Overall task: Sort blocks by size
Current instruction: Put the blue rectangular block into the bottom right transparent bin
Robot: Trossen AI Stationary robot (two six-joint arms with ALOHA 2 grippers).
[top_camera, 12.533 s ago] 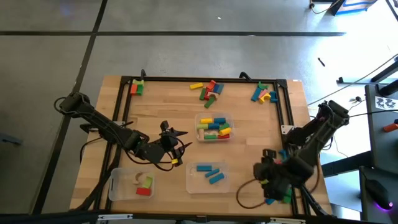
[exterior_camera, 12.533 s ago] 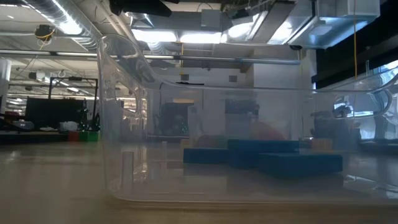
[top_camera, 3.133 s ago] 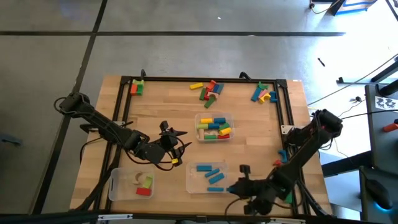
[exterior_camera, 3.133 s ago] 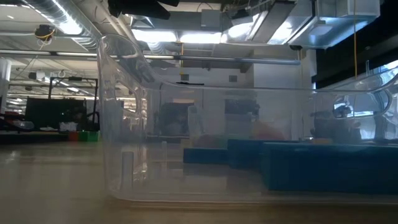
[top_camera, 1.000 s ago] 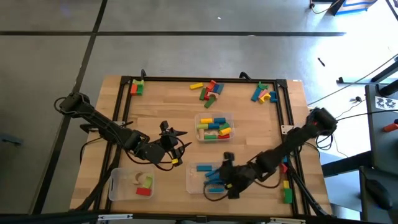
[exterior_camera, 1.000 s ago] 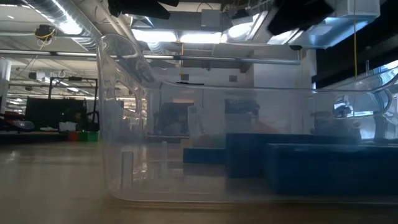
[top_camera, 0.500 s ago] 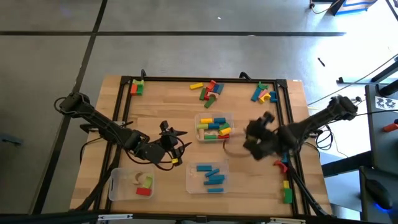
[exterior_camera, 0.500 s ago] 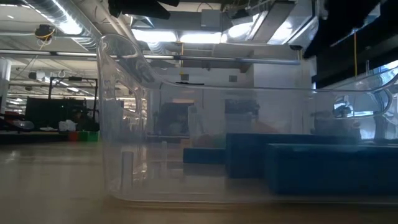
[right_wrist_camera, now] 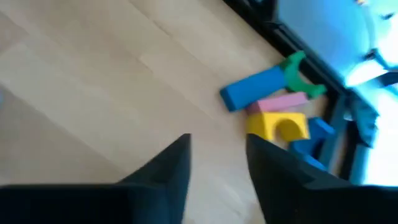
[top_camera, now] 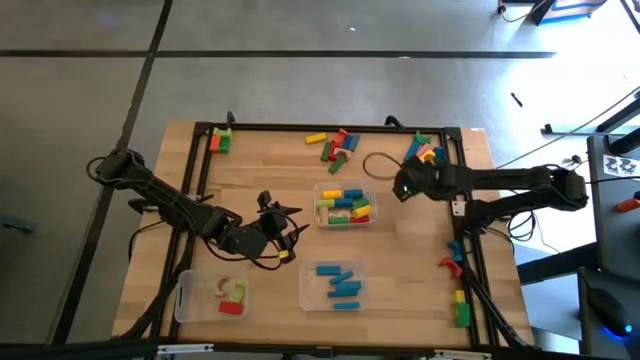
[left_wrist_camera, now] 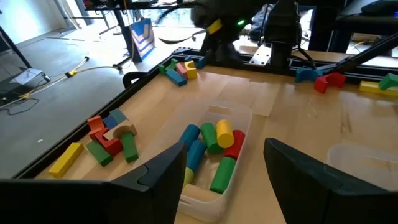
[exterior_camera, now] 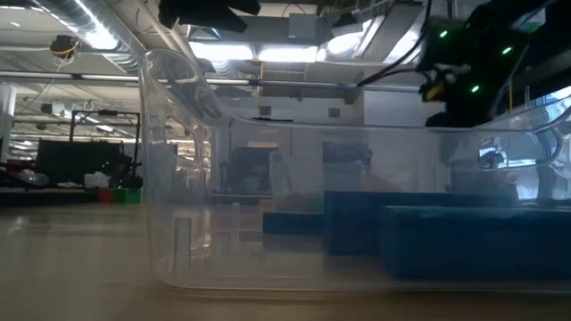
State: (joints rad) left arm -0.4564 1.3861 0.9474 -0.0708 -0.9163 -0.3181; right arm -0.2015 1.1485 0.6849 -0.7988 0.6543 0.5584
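My right gripper (top_camera: pixel 403 186) (right_wrist_camera: pixel 217 146) is open and empty. It hangs above the bare table, just short of the far-right pile of blocks (top_camera: pixel 424 152), which shows ahead of it as blue, pink, yellow and green pieces (right_wrist_camera: pixel 273 106). My left gripper (top_camera: pixel 278 226) (left_wrist_camera: pixel 224 152) is open and empty, left of the middle tray (top_camera: pixel 345 204). That tray holds mixed blocks (left_wrist_camera: pixel 211 146). The near tray (top_camera: pixel 333 283) holds blue blocks (exterior_camera: pixel 428 236). More piles lie at the far middle (top_camera: pixel 336 144) and the far left (top_camera: pixel 220 141).
A near-left tray (top_camera: pixel 212 297) holds red, green and tan pieces. Loose blocks lie along the right frame rail (top_camera: pixel 458 290). A black frame (top_camera: pixel 330 128) borders the table. A cable loop (top_camera: pixel 378 165) hangs by my right arm. Bare wood lies between the trays and the far piles.
My right gripper has left the near tray of blue blocks and swung toward the table's far right, ending just short of the far-right pile. The blue blocks stay in the near tray.
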